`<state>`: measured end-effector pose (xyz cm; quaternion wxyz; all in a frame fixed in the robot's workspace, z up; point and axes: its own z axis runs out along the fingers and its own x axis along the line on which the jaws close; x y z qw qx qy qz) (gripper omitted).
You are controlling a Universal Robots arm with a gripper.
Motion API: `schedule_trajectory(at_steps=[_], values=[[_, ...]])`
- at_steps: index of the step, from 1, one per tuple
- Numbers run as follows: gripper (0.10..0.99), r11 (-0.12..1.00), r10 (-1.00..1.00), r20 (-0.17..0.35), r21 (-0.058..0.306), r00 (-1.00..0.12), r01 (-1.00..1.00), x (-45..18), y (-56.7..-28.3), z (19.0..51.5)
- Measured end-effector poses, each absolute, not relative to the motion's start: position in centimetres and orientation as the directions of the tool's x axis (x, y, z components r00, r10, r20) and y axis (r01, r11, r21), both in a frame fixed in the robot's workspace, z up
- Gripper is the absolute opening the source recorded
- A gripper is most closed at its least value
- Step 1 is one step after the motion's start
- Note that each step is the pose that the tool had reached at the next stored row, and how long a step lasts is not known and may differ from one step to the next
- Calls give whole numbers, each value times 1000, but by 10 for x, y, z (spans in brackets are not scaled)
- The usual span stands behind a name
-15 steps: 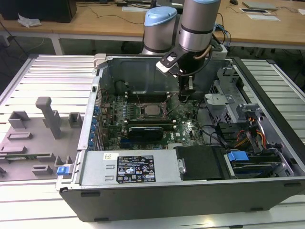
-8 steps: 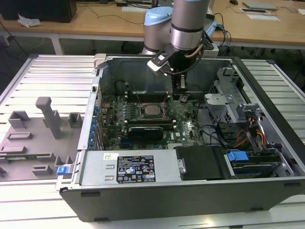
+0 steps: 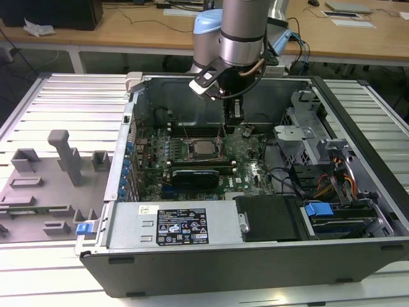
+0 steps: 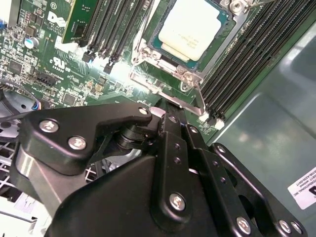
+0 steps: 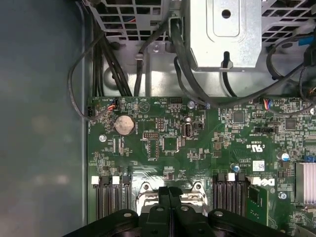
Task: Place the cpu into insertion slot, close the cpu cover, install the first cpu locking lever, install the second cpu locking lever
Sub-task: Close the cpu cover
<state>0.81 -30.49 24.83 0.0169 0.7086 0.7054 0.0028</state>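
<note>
cpu [image 4: 190,27] is seated in the insertion slot [image 3: 190,148], mid-motherboard [image 5: 168,143], between two banks of memory slots [image 4: 247,54]. Its silver top faces up, and any print on it is too faint to make out. The cpu cover [image 4: 168,61] is still open, standing up at the gripper's side of the slot. The metal bar nearest the gripper is the cover's raised edge.

The gripper [image 4: 170,107] hangs over the board inside the open computer case [image 3: 211,268], jaws pressed together. The tips sit just beside the slot's edge, at the cover's raised edge; touching or not, can't tell. The cpu is just beyond the tips, apart from them.

Labels:
- black sticker [image 3: 182,226] with white print on the power supply [image 3: 128,224]
- white sticker [image 4: 303,190] on the case wall
- white barcode tag [image 5: 258,165] on the board, plus white silkscreen marks all over it

A coin cell [image 5: 124,125] sits near the board's edge. The case sits on the slatted tabletop [image 3: 64,89], with a grey fixture block [image 3: 64,160] on the exterior view's left.
</note>
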Motion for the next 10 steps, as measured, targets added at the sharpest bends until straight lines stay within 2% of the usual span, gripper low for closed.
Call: schedule_trajectory(at_steps=[10], values=[[106,-4,1000,-20,28,5,1000,1,-305,247]])
